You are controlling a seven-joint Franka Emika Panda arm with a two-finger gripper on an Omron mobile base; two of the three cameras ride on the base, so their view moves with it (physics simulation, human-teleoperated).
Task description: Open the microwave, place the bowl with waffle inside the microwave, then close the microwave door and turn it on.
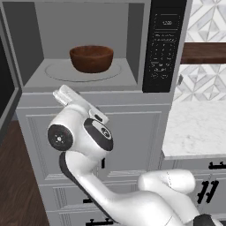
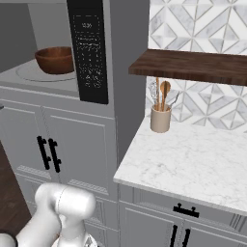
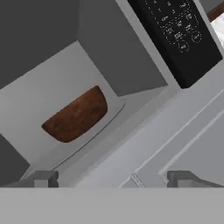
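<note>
Two dark fingertips (image 3: 43, 178) stand wide apart with nothing between them, the gripper (image 3: 113, 179) hanging just outside the microwave (image 1: 88, 86), below its front sill. Beyond and above them the bowl (image 1: 91, 58) sits on the glass turntable (image 1: 57, 73) inside the cavity. Off to the left edge the microwave door (image 1: 6, 84) hangs swung out; closing it, I judge, means reaching left.

The left base view faces the microwave (image 1: 88, 48), the right one catches only part of it at its left edge; the hand view looks closely inside.
</note>
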